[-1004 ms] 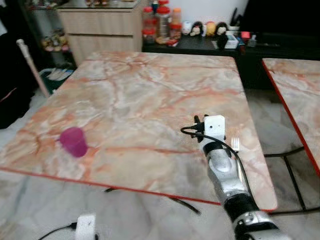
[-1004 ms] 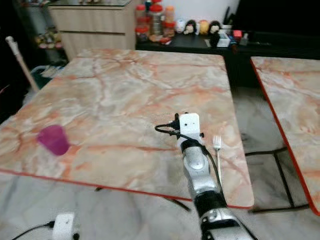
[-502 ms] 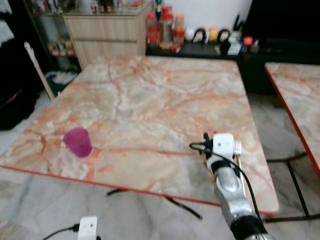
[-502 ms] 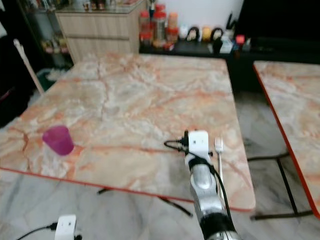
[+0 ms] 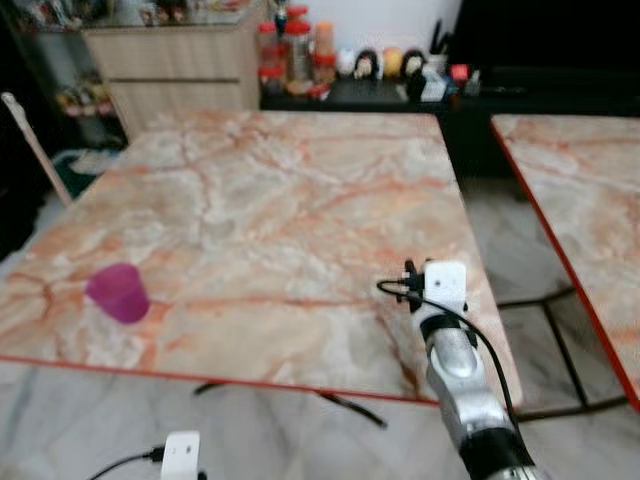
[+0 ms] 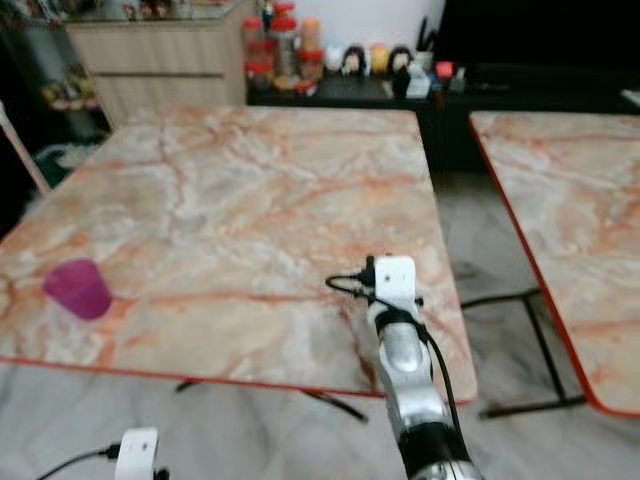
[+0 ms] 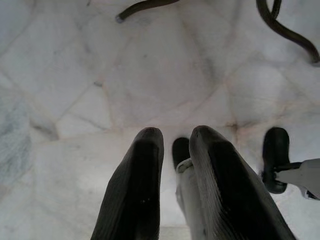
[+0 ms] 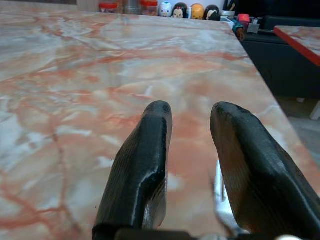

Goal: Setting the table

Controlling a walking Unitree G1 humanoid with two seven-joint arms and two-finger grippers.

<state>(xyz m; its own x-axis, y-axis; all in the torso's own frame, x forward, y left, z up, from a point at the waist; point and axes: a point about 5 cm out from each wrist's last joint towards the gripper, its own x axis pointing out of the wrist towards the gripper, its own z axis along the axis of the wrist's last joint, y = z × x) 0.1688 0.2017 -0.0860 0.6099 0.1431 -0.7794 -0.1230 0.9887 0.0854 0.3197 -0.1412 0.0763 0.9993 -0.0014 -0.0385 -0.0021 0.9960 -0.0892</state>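
Observation:
A purple cup [image 5: 117, 293] stands upright near the front left edge of the marble table [image 5: 290, 200]. My right arm's wrist [image 5: 445, 285] hangs over the table's front right part, close to the edge. In the right wrist view the right gripper [image 8: 192, 112] is open just above the tabletop. A silver fork [image 8: 218, 192] lies flat on the marble, partly under one black finger [image 8: 250, 165]. The left gripper [image 7: 175, 135] hangs over the marble floor with a narrow gap between its fingers and nothing in it.
A second marble table [image 5: 580, 180] stands to the right, with a strip of floor and a black table leg [image 5: 550, 345] between. Behind are a black sideboard [image 5: 400, 92] with jars and figurines and a wooden cabinet [image 5: 170, 60]. A pale stick [image 5: 30, 140] leans at far left.
The camera has shifted. My right wrist has moved toward the table's front right edge and now covers the fork, which lay just right of it before. The cup stays put.

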